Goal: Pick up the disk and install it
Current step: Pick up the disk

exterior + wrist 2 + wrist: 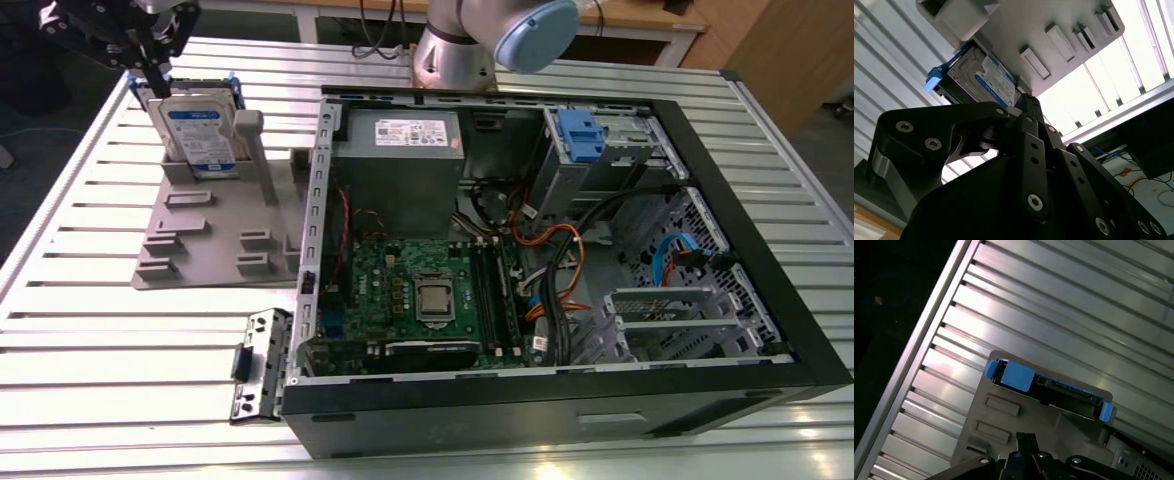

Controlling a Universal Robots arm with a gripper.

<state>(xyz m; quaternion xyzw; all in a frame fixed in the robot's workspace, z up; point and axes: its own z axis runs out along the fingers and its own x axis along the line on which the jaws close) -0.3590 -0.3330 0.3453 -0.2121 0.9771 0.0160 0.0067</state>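
The disk (198,135), a silver drive with a white-and-blue label in a blue carrier, stands on edge in a slot of a grey holder (200,240) on the slatted table, at the exterior view's upper left. My gripper (156,85) hangs just above the disk's top edge, shut with its fingers together and nothing between them. In the second wrist view the disk (986,80) lies just past the gripper (1026,100). In the first wrist view the disk's blue top edge (1049,387) sits a little ahead of the gripper (1025,439).
An open computer case (534,250) lies on its side right of the holder, with a motherboard, cables, a grey power supply (400,135) and a silver cage with a blue latch (587,135). A silver-grey bracket (260,365) lies by the case's near corner. The arm's base (461,50) stands behind.
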